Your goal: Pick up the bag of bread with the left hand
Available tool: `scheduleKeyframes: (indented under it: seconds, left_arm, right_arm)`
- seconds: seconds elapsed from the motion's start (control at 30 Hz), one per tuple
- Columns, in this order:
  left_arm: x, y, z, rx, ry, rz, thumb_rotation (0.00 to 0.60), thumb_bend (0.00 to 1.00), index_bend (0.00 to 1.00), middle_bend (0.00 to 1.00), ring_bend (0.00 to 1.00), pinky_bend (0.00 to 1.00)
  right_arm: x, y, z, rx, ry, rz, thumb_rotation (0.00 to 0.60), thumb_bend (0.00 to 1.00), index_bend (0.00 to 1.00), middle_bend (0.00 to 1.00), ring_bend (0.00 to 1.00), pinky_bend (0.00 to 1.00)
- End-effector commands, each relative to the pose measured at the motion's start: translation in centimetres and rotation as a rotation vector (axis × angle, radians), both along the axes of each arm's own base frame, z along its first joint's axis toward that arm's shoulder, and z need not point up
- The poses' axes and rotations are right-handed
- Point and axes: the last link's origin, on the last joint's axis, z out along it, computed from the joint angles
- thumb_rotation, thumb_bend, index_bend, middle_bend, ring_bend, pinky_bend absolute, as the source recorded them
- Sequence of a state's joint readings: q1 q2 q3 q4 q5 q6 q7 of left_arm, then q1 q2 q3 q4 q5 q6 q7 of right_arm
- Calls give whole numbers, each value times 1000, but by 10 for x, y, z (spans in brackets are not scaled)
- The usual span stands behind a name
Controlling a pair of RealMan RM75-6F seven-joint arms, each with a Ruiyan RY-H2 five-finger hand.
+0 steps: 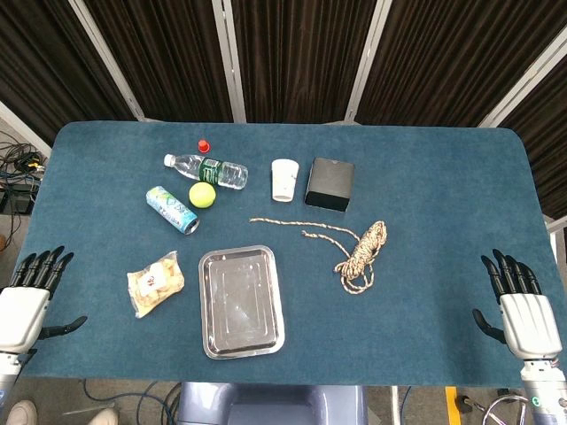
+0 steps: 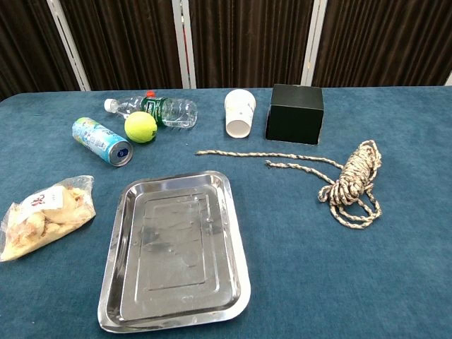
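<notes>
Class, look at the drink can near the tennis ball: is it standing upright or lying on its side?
On its side. The can lies lengthwise on the table, its round end facing the camera.

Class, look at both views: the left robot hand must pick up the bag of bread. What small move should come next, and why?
Probably swing the left robot hand inward over the table toward the bag of bread. The hand sits open at the table's near left edge, holding nothing, while the bag lies untouched beside the steel tray, with bare cloth between hand and bag.
</notes>
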State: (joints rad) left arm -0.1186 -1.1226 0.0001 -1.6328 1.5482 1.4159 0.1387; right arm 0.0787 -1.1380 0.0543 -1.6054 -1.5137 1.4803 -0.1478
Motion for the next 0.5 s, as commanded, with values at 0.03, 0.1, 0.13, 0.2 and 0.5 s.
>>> scheduleKeyframes:
  seconds: [0.03,0.1,0.13,0.2,0.5]
  left_arm:
    - [2,17,-14,-83,28,52,600,25,0,0,0,0]
    - [4,24,-24,-131,36,79,600,28,0,0,0,6]
    - [5,28,-30,-152,45,89,600,30,0,0,0,17]
    - [8,36,-41,-187,72,95,600,33,0,0,0,43]
    - [34,68,-104,-282,97,99,600,41,0,0,0,52]
  right_arm:
    - [0,0,0,-2,-2,2,600,303,0,0,0,98]
    - [0,0,1,-3,-4,2,600,303,0,0,0,98]
    - [1,0,1,-3,-5,2,600,303,0,0,0,98]
    - [1,0,1,-2,-7,3,600,303,0,0,0,98]
    - [0,0,2,-1,-16,3,600,302,0,0,0,98]
